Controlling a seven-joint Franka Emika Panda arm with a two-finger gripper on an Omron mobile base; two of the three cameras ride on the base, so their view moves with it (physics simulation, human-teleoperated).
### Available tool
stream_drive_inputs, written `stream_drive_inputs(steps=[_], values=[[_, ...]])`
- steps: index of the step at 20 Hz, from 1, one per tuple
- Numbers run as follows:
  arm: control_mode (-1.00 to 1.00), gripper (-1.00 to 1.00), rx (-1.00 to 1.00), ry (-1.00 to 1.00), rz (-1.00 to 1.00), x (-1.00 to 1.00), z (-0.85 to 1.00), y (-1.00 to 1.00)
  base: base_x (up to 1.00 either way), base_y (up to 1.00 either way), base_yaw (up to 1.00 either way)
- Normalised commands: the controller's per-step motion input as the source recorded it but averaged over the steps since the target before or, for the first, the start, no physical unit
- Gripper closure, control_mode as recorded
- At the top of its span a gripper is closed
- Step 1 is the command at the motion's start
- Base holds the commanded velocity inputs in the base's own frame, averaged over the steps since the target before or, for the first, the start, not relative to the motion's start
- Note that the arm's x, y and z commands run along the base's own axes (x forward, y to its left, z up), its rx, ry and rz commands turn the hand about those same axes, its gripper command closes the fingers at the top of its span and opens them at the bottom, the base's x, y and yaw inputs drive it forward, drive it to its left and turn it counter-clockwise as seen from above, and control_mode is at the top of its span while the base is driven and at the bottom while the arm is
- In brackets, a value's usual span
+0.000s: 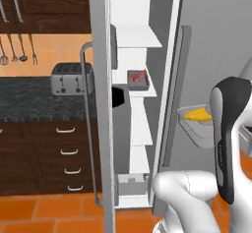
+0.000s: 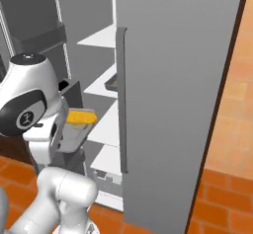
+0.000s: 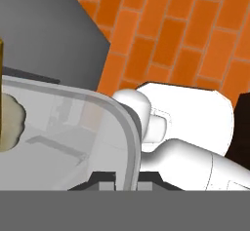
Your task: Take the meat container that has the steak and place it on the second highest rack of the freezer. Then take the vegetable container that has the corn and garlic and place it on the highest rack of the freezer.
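Note:
My gripper is shut on the rim of the clear vegetable container. It holds the tray up with the yellow corn and a pale garlic inside. The tray hangs in front of the closed grey door, just right of the open freezer. Inside the freezer, the meat container with the red steak rests on the second highest rack. Above it the highest rack is bare. In the right base view the held tray is in front of the left edge of the shelves.
The freezer door stands open edge-on at the left, with a long handle. The closed grey door's handle runs beside the tray. A toaster sits on the dark counter, above drawers. The floor is orange tile.

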Motion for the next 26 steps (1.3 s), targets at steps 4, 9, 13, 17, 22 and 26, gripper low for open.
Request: stream_drive_inputs(steps=[4,9,13,17,22,26], values=[[1.0,1.0,0.0,0.0,0.0,0.0,0.0,0.0,0.54,0.0,0.18],[1.0,1.0,0.0,0.0,0.0,0.0,0.0,0.0,0.25,0.04,0.18],[1.0,1.0,0.0,0.0,0.0,0.0,0.0,0.0,0.07,0.0,0.37],[1.0,1.0,0.0,0.0,0.0,0.0,0.0,0.0,0.17,0.0,0.15],[1.0,1.0,0.0,0.0,0.0,0.0,0.0,0.0,0.36,0.0,0.0],[1.0,1.0,0.0,0.0,0.0,0.0,0.0,0.0,0.2,0.06,0.08]])
